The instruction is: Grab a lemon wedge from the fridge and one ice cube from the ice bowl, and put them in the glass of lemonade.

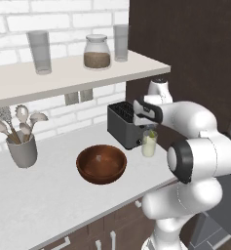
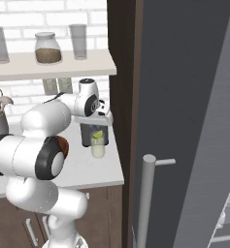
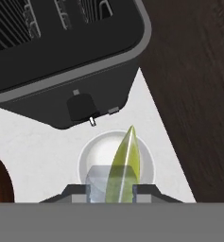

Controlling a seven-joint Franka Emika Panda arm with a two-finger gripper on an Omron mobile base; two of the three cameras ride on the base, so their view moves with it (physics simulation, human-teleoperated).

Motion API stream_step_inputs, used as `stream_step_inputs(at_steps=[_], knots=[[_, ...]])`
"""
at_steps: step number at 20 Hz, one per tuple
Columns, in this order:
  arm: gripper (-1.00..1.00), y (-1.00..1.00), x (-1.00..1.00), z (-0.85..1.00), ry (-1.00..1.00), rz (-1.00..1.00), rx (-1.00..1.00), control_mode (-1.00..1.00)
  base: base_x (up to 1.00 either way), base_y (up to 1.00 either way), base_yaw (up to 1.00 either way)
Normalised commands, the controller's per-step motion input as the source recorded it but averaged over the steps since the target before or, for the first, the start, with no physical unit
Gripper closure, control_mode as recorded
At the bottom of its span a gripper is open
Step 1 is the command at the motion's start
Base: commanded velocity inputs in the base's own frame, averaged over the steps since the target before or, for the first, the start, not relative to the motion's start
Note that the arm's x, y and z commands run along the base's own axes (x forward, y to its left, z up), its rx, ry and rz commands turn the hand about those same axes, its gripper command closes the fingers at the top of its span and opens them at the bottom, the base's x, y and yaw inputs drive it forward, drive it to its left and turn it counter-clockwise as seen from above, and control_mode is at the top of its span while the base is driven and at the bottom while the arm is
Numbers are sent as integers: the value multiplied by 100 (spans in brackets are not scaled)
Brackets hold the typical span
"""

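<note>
You see the ice cube [image 3: 99, 183] between the fingers of the gripper [image 3: 111, 191]; its jaws stand narrow and closed on it, the cube above the lemon wedge, which is already in the glass and shows through the cube in the hand view. The wedge points with its thin green-yellow edge away from the hand. Directly under the cube is the glass [image 3: 116, 163], and you look into its round mouth: it holds pale, whitish liquid. In the left base view the glass [image 1: 149, 143] stands on the counter [image 1: 48, 195] just in front of the toaster [image 1: 123, 123], at its right end, and the gripper [image 1: 148, 128] hangs just above the rim.

To the left of the glass, a little nearer to you, is the bowl [image 1: 101, 163], dark reddish-brown wood. I cannot see any cube inside it. Further left, a grey cup [image 1: 23, 149] holds several spoons and ladles.

On the shelf [image 1: 63, 75] above, a lidded jar [image 1: 97, 51] has brown contents in its lower half. Two tall clear glasses [image 1: 39, 52] stand beside it, one at each side; whether they hold something, I cannot tell.

In the right base view the fridge [image 2: 184, 121] stands at the right, its grey door with a silver handle [image 2: 146, 198] close to the camera.
</note>
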Motion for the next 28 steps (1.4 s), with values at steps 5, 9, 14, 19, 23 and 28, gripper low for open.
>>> stream_step_inputs(at_steps=[5,9,14,19,23,28], knots=[[100,0,2,0,0,0,0,-100,0,0,0],[100,0,2,0,0,0,0,-100,0,0,0],[100,0,0,0,0,0,0,-100,0,0,0],[-100,0,0,0,0,0,0,-100,0,0,0],[-100,0,0,0,0,0,0,-100,0,0,0],[-100,0,0,0,0,0,0,-100,0,0,0]])
